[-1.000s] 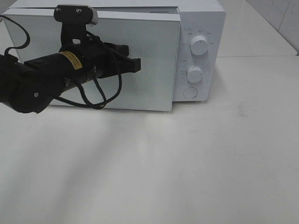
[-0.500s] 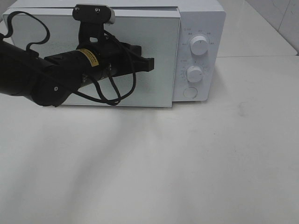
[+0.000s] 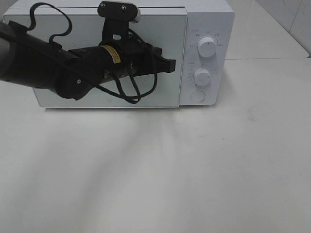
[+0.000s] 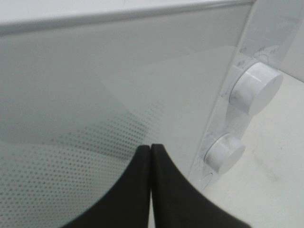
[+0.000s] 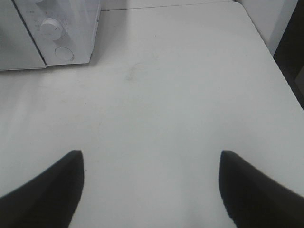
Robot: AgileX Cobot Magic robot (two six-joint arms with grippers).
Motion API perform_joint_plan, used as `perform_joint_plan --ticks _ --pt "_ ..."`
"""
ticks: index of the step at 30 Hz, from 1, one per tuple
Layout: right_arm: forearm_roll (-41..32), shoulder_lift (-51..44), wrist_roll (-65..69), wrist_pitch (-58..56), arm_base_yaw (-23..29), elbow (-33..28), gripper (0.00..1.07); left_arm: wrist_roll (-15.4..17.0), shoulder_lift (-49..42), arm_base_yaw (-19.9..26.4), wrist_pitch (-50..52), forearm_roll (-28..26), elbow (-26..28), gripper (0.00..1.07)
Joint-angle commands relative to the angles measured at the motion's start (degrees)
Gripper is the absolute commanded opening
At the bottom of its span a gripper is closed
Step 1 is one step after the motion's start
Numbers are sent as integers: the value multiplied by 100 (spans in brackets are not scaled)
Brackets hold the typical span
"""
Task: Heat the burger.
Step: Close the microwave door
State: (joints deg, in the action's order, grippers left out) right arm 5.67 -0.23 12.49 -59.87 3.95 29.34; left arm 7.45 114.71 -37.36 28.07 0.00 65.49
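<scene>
**Burger.** Not in view in any picture, and the counter (image 3: 194, 170) carries none. Judged to sit inside the microwave (image 3: 209, 19), behind its frosted, dotted door (image 3: 160, 94), which hides the cavity.

**Door.** Lies flat to the front, shut or very nearly so. Whether it is latched cannot be told.

**Left claw** (image 3: 171, 65). Clenched on nothing, fingers pressed together. The tips are at or just short of the door near its right edge, and contact cannot be told. Its long axis runs across the door front toward the control panel.

**Right claw** (image 5: 150, 154). Released, wide, empty. Hangs over bare counter, well apart from the microwave.

**Controls.** Upper dial (image 3: 207, 48), lower dial (image 3: 202, 76) and round button (image 3: 198, 96), stacked just beside the door's right edge.

**Governing relation.** The burger is judged to lie beyond the left claw's tips, through the door. The dials lie just right of those tips in the high view, so the left arm is nearer by far. Likely next: seat the door, then turn a dial. A clenched claw must release before it can grip a knob.
</scene>
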Motion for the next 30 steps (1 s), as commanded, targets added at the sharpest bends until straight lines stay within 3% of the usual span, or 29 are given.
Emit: perform_joint_plan --ticks 1,4,6,13,26,30 --pt "6 -149 -52 23 -46 -6 75 11 138 126 269 -361 372 0" --pt "6 -149 -52 23 -46 -6 75 11 178 126 201 -361 453 0" --pt "0 -149 -52 23 -46 -6 75 11 298 126 -69 -361 779 0" --pt "0 -149 -52 23 -46 -6 75 52 286 92 -235 -355 848 0" --pt "0 -149 -52 23 -46 -6 75 11 -80 -350 -1736 -40 837 0" --pt "0 -149 -52 23 -46 -6 75 11 -344 -401 -2664 -40 837 0"
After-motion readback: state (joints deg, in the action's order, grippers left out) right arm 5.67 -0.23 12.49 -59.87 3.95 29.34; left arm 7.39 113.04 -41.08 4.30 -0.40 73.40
